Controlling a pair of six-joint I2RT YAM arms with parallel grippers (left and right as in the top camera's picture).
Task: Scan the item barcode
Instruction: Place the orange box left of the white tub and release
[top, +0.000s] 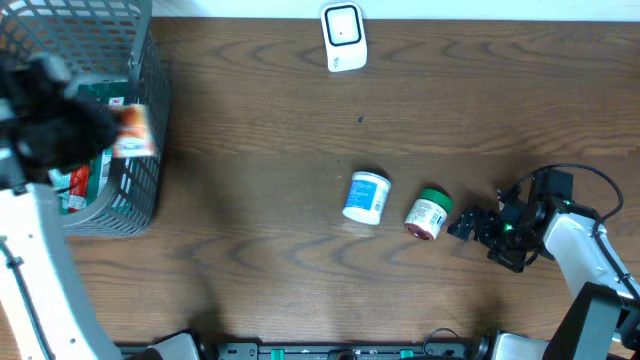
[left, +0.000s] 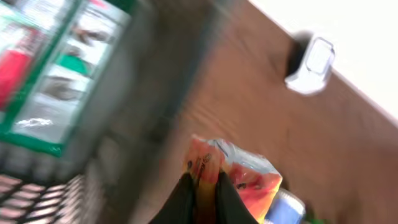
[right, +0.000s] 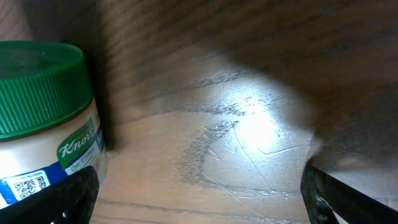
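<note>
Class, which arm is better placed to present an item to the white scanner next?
Probably left. The left gripper is shut on an orange packet, raised by the grey mesh basket; the right gripper stands open, empty, beside the green-lidded jar.

Basket (top: 145, 185) left, scanner (top: 343, 37) behind, jar (top: 366, 197) centre

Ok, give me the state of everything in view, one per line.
Grey wire basket: upright, packs inside.
Orange snack packet: airborne over the basket's edge.
Left gripper: shut on the packet.
Green-lidded jar: on its side, lid on, ungripped.
Right gripper: open, empty, beside that jar.
White blue-labelled tub: lying on the table, untouched.
White barcode scanner: at the far edge, unused.
</note>
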